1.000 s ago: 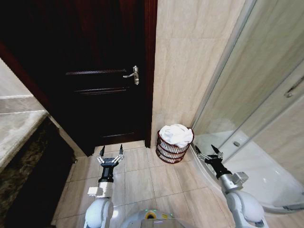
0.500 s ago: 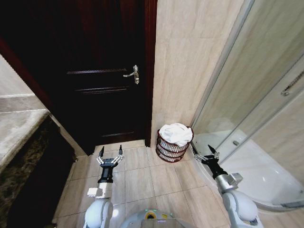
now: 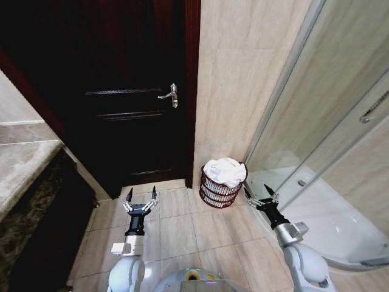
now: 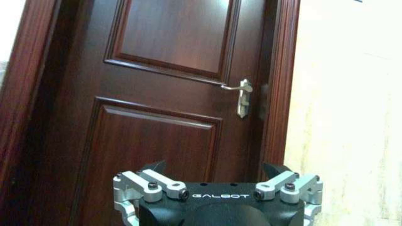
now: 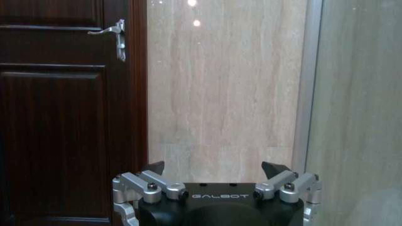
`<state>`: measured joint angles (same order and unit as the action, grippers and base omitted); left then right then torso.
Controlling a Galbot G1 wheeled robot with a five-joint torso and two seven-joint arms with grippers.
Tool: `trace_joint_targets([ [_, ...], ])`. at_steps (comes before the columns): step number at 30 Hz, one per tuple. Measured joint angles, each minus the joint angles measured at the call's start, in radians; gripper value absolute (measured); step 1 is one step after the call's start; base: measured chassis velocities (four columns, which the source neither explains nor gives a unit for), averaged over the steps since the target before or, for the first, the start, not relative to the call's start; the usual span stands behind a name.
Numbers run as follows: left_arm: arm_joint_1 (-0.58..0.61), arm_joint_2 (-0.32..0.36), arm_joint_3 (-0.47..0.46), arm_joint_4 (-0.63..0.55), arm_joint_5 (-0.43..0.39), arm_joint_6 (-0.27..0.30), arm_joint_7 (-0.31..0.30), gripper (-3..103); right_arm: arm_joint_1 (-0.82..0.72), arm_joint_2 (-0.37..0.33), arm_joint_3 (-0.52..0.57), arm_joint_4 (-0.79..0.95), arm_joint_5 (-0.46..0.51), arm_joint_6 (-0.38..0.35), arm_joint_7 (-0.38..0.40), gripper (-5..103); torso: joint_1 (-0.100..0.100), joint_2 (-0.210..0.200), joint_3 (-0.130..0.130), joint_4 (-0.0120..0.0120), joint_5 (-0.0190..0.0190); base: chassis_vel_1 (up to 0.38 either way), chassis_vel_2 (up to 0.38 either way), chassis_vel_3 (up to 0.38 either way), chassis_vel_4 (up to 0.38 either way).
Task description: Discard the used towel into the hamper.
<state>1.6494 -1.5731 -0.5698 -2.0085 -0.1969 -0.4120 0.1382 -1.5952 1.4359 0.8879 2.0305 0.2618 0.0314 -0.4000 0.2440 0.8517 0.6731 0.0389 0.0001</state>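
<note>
dark wood panelled door (image 3: 121, 103), shut, with a silver lever handle (image 3: 170, 95) near its right edge. same door (image 4: 157, 108) and handle (image 4: 242, 94) in left wrist view, also door (image 5: 63, 108) and handle (image 5: 113, 35) in right wrist view. beige stone-look wall (image 3: 243, 79) right of the door frame. glass shower enclosure (image 3: 340, 121) at far right, white shower tray (image 3: 340, 225) below it. beige tiled floor (image 3: 182, 225). marble-look countertop (image 3: 24, 164) at left edge, dark cabinet front (image 3: 42, 237) under it.
</note>
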Motion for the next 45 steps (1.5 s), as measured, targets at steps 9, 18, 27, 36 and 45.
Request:
trace_joint_targets([
  [9,0.006,-0.002,-0.002,-0.006,0.001,-0.002,0.001,100,-0.011,-0.008,-0.003,-0.004,0.006,0.007,0.007,100,0.0,0.0,0.0,0.0,0.0,0.033,0.038,0.03,0.037],
  [18,0.015,0.014,-0.004,-0.016,0.003,0.031,0.003,100,-0.007,-0.009,-0.004,-0.003,-0.018,-0.023,0.131,100,0.0,0.0,0.0,0.0,0.0,0.086,0.085,0.084,0.078],
  [27,-0.009,0.033,0.008,-0.013,0.026,0.078,0.004,100,-0.034,-0.004,-0.029,0.032,0.013,-0.038,0.295,100,0.0,0.0,0.0,0.0001,-0.0001,0.124,0.112,0.119,0.133],
  [36,-0.015,0.042,0.026,0.003,0.035,0.057,0.004,100,-0.053,0.002,-0.032,0.045,0.01,-0.042,0.307,100,0.0,0.0,0.0,0.0003,-0.0001,0.09,0.097,0.095,0.094],
  [45,-0.024,0.037,0.03,0.007,0.041,0.053,0.009,100,-0.069,-0.004,-0.014,0.044,0.009,-0.04,0.289,100,0.0,0.0,0.0,0.0,-0.0001,0.041,-0.035,-0.029,0.04],
])
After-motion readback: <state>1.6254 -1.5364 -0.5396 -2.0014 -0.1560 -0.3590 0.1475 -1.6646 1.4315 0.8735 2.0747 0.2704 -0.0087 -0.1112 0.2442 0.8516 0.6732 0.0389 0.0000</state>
